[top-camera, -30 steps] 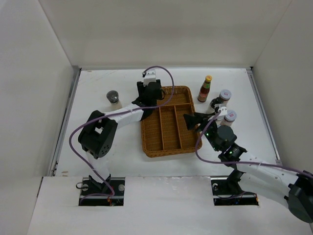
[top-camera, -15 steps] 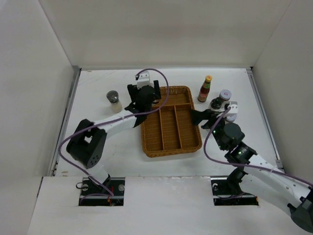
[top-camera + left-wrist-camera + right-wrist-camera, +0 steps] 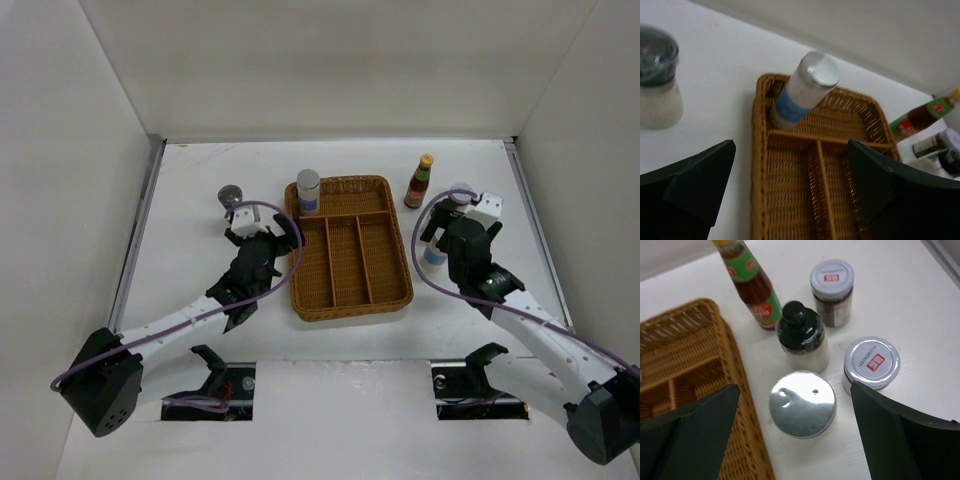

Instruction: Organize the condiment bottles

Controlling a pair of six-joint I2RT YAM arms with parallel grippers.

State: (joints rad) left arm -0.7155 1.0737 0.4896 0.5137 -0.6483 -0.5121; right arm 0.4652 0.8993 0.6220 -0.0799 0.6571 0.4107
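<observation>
Right hand [image 3: 794,388] hangs wide-spread above silver-lidded jar [image 3: 801,403].

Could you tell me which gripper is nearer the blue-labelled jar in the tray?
Left. The left gripper is just near-left of the blue-labelled jar, outside the tray; the right gripper is beyond the tray's right side.

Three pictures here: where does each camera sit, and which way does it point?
Top external: fixed above and behind, looking down on the table; left arm, right arm and wicker tray show.
Left wrist: on the left arm, facing forward over the tray at a silver-capped jar; the open left gripper frames the bottom corners.
Right wrist: on the right arm, looking down at jars beside the tray; the open right gripper fills the bottom corners.
Shared: the red sauce bottle shows in all three.
</observation>
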